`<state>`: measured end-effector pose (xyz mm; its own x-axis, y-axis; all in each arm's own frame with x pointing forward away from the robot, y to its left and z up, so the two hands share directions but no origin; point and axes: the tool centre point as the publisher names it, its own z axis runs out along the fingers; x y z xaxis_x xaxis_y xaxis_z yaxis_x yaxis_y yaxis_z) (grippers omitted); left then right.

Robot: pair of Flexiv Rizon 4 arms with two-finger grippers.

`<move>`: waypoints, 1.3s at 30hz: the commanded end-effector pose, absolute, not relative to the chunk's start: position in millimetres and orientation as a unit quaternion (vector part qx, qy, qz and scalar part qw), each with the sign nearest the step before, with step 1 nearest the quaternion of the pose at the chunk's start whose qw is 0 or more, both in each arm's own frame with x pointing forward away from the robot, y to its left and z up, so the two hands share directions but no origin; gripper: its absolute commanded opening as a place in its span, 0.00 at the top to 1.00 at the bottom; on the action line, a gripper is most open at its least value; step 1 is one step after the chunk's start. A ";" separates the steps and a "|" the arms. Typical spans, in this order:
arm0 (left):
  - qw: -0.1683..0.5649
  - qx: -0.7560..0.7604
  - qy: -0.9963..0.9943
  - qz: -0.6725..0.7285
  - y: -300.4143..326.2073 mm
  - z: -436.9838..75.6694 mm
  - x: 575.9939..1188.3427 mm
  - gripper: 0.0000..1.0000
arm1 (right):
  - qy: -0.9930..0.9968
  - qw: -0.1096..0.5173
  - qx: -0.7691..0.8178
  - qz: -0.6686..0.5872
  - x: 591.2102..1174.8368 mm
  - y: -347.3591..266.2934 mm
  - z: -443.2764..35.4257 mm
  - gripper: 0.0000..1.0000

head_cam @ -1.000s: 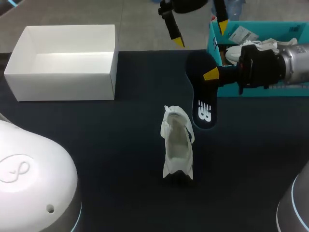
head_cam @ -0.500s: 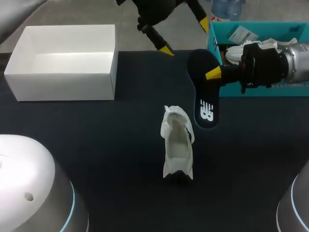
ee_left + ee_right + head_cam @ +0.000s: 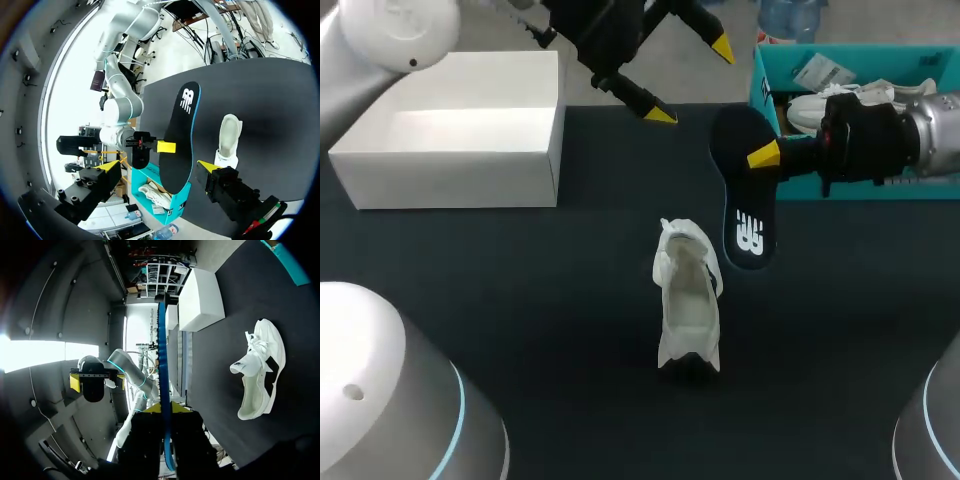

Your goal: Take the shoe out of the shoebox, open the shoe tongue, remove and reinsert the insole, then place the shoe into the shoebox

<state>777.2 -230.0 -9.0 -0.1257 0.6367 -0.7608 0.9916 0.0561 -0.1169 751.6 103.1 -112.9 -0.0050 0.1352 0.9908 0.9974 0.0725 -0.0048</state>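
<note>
The white shoe (image 3: 688, 295) lies on the dark table, tongue pulled up and inside bare. My right gripper (image 3: 765, 155) is shut on the dark insole (image 3: 745, 195), holding it in the air just right of and beyond the shoe. In the right wrist view the insole (image 3: 163, 370) shows edge-on between my fingers, with the shoe (image 3: 260, 370) off to one side. My left gripper (image 3: 691, 81) hangs open and empty above the table's far edge. From its wrist view the insole (image 3: 181, 130) and shoe (image 3: 227, 140) lie ahead of it. The white shoebox (image 3: 450, 130) stands empty at the far left.
A teal bin (image 3: 860, 190) holding other white shoes stands at the far right, close behind my right gripper. Dark tabletop (image 3: 520, 320) spreads around the shoe and in front of the shoebox.
My left arm has swung in from the left and its open gripper has shifted leftward over the far edge. The right gripper and insole have barely moved. The shoe is unmoved.
</note>
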 end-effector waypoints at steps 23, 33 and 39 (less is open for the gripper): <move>0.491 0.516 0.584 -0.390 -214.1 -33.5 803.3 0.00 | -0.554 0.478 -0.523 -0.437 752.9 94.8 -85.8 1.00; 0.491 0.516 0.584 -0.390 -214.1 -33.5 803.3 0.00 | -0.552 0.487 -0.524 -0.428 755.4 96.6 -85.1 1.00; 0.551 0.519 0.526 -0.387 -218.8 -49.2 809.7 0.00 | -0.538 0.499 -0.526 -0.430 753.3 96.7 -82.7 1.00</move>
